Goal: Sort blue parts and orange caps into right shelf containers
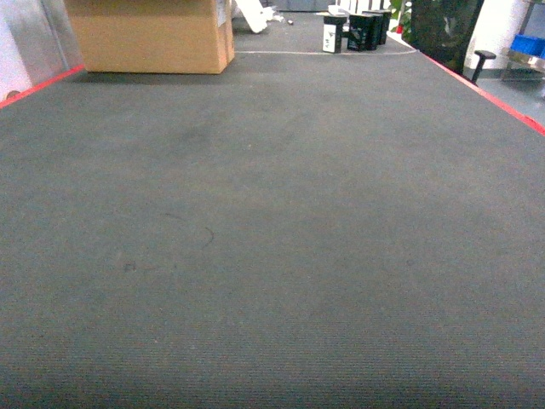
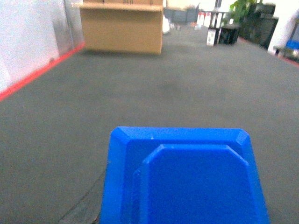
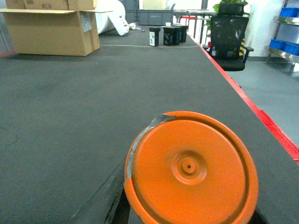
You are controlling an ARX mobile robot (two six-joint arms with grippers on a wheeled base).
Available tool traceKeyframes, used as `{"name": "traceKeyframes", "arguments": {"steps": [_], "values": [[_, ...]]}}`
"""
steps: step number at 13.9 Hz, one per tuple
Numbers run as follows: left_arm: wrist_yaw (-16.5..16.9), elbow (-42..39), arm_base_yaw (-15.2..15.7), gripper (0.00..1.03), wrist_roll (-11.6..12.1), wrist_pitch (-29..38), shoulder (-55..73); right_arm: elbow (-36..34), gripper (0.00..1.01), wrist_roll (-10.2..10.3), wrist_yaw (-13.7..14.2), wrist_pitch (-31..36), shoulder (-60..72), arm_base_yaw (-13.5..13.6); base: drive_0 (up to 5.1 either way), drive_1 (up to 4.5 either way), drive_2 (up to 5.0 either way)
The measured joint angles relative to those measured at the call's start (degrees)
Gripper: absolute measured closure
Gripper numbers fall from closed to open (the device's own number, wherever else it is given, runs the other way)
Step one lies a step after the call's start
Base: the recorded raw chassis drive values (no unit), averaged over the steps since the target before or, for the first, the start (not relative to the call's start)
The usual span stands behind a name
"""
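Observation:
A blue part [image 2: 187, 172], flat with bevelled corners and a raised panel, fills the bottom of the left wrist view. My left gripper [image 2: 184, 210] is shut on it, and only a dark finger [image 2: 86, 205] shows beside it. In the right wrist view my right gripper [image 3: 189, 207] is shut on a round orange cap [image 3: 191, 168], held above the grey carpet. Blue containers [image 3: 286, 11] sit on the steel shelf [image 3: 280, 52] far off at the right, also seen as containers [image 1: 528, 44] in the head view. Neither gripper shows in the head view.
A large cardboard box [image 1: 153, 34] stands at the far left. Small black boxes [image 1: 358, 30] stand at the back. A black office chair [image 3: 230, 39] sits by the right red floor line [image 3: 243, 98]. A second red line [image 2: 37, 72] runs along the left wall.

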Motion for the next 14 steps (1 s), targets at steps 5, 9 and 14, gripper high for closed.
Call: {"name": "traceKeyframes", "arguments": {"steps": [5,9,14], "values": [[-0.02,0.00,0.00,0.61,0.02,-0.17,0.04,0.00,0.57,0.00,0.00,0.04,0.00,0.00,0.0,0.00,0.0],[-0.02,0.00,0.00,0.61,0.02,-0.15,0.04,0.00,0.57,0.00,-0.02,0.04,0.00,0.00,0.0,0.00,0.0],[-0.07,0.00,0.02,0.61,0.02,-0.15,0.04,0.00,0.57,0.00,-0.02,0.04,0.00,0.00,-0.6,-0.60,-0.6]]}}
